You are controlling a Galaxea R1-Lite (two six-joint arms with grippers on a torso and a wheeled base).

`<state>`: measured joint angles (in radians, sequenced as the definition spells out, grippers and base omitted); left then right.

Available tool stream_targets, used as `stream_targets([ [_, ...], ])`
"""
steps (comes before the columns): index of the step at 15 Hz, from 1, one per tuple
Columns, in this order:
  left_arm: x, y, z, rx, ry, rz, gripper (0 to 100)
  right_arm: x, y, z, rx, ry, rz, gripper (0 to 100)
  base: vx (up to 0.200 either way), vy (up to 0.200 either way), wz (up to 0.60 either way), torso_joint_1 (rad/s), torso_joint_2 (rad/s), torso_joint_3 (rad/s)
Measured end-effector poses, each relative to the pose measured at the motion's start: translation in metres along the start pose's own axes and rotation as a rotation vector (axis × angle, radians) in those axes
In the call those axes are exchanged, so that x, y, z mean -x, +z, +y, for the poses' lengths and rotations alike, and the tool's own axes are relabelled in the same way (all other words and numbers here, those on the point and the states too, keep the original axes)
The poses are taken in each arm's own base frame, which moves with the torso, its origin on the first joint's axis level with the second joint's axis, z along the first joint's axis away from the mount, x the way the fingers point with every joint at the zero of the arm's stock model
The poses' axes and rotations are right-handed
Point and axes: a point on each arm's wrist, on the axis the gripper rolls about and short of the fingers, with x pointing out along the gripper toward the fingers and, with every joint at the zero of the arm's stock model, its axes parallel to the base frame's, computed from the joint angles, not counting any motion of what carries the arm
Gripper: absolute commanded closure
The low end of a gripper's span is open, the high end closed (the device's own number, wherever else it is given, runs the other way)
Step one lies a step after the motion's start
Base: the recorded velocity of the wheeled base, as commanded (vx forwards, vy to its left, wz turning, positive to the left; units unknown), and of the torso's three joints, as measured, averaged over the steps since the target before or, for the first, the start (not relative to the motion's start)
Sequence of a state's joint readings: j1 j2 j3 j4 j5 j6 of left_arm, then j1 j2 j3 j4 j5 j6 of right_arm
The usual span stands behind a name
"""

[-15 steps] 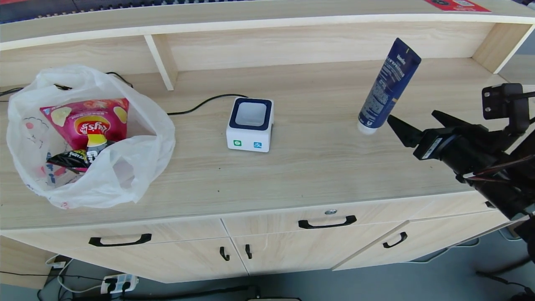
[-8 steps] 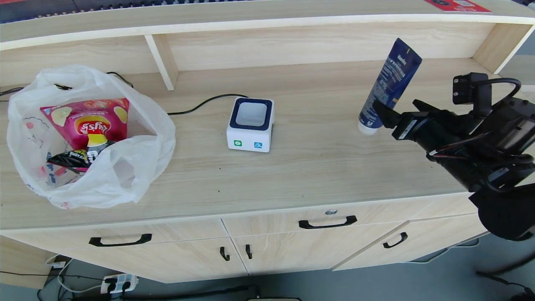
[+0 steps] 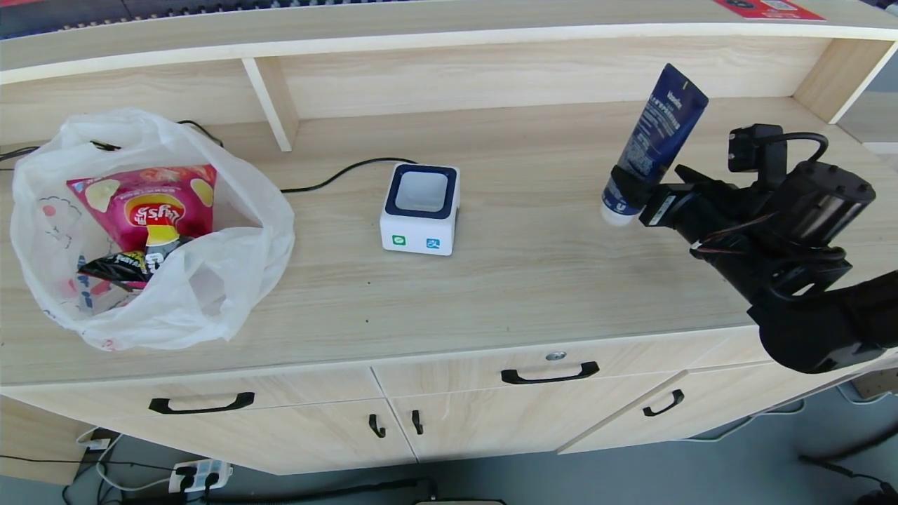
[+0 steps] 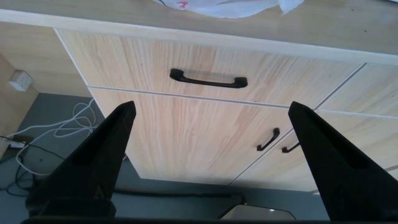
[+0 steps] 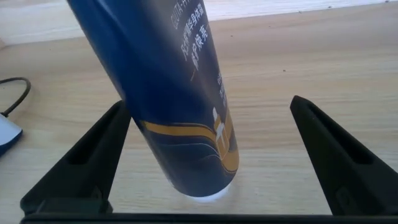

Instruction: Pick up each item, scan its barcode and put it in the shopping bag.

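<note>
Two black wedge fingers (image 5: 87, 155) of right claw (image 5: 208, 106) around glossy blue tube (image 5: 168, 81).

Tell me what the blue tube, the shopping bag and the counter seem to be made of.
Blue tube: likely soft plastic, glossy; light streaks run along its printed skin.
Shopping bag: thin translucent plastic film, crinkled, the snack packs showing through.
Counter: pale wood-look board, matte, with grain lines; possibly laminate rather than solid wood.

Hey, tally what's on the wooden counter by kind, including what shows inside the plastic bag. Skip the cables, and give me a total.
Translucent white plastic shopping bag: 1
Snack packets visible inside it: 2, red crisp packet, black foil packet
Small grey item with yellow top, also inside the bag: 1
Dark blue plastic squeeze tube: 1
White box-shaped barcode scanner: 1
Total: 6
</note>
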<state>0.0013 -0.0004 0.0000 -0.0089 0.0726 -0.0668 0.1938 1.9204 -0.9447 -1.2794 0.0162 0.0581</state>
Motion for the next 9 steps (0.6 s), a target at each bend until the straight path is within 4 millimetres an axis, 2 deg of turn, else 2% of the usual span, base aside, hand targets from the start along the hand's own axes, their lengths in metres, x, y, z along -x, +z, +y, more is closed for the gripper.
stream_targets([
  [8, 0.000, 0.000, 0.000, 0.000, 0.000, -0.001, 0, -0.025, -0.003, -0.001, -0.002, 0.012, -0.046, 0, 0.000, 0.000, 0.00, 0.000, 0.00, 0.000],
  [9, 0.000, 0.000, 0.000, 0.000, 0.000, -0.001, 0, -0.026, -0.004, -0.001, -0.002, 0.011, -0.045, 100, 0.000, 0.000, 0.00, 0.000, 0.00, 0.000],
])
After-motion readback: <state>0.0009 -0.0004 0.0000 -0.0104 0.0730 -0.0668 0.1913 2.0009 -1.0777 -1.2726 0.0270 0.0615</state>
